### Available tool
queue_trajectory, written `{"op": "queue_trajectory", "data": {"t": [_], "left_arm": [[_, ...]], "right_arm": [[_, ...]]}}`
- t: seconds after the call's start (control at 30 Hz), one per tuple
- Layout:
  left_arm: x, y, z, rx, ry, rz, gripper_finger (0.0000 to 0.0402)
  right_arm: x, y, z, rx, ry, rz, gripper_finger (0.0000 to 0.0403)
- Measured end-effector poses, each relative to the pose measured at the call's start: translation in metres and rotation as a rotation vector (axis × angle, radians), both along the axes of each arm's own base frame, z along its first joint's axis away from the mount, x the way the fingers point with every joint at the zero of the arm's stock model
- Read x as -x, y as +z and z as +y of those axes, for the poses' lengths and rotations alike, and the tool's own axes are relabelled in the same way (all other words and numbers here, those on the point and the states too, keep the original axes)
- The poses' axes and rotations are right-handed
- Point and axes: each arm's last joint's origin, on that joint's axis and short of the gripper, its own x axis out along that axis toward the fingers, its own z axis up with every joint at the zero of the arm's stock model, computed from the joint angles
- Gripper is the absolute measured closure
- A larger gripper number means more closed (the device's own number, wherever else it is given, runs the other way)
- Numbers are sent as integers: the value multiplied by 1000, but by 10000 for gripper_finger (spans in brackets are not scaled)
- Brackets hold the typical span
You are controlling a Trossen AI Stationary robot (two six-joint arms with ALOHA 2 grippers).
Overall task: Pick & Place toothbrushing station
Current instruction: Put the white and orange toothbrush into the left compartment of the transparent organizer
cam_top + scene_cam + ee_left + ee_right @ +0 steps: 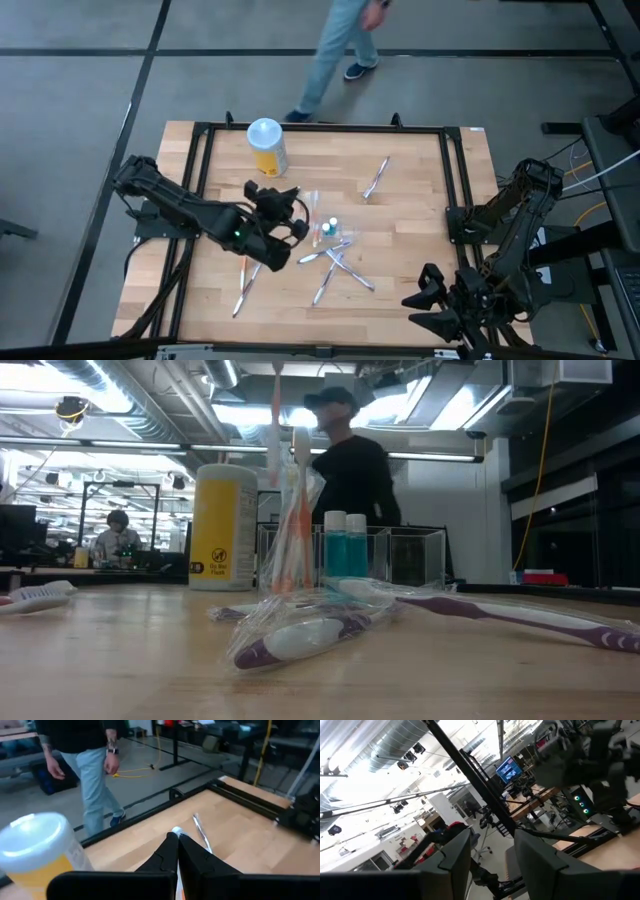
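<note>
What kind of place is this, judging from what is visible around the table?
Probably a robotics lab or workshop: exposed ceiling ducts, a monitor on a workbench, and a person walking past the wooden table.

Matt wood table (420, 170), clear plastic holder (410, 555)

Pale wood, yellow, teal and purple

The worktop (420, 260) is light wood with a black frame. The bottle (224, 526) is yellow with a white cap. Two small bottles (344, 546) hold teal liquid under white caps. The nearest toothbrush (300, 640) is purple and white; an upright toothbrush (297, 510) is orange and white.
</note>
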Motion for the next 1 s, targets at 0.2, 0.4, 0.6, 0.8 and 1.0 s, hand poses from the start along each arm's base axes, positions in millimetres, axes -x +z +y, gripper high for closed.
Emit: {"op": "queue_trajectory", "data": {"t": [0.2, 0.4, 0.6, 0.8, 1.0], "left_arm": [[-8, -28, 0, 16, 78, -68, 401], [-15, -63, -2, 62, 126, -95, 400], [-21, -94, -5, 115, 141, -57, 400], [-20, -101, -6, 163, 165, -101, 387], [-6, -72, -6, 169, 159, -238, 323]], "right_arm": [[5, 1, 2, -9, 18, -5, 248], [7, 2, 3, -14, 15, -5, 248], [7, 2, 3, -15, 12, -4, 248], [7, 2, 2, -21, 12, -6, 248], [7, 2, 2, -15, 11, -7, 248]]}}
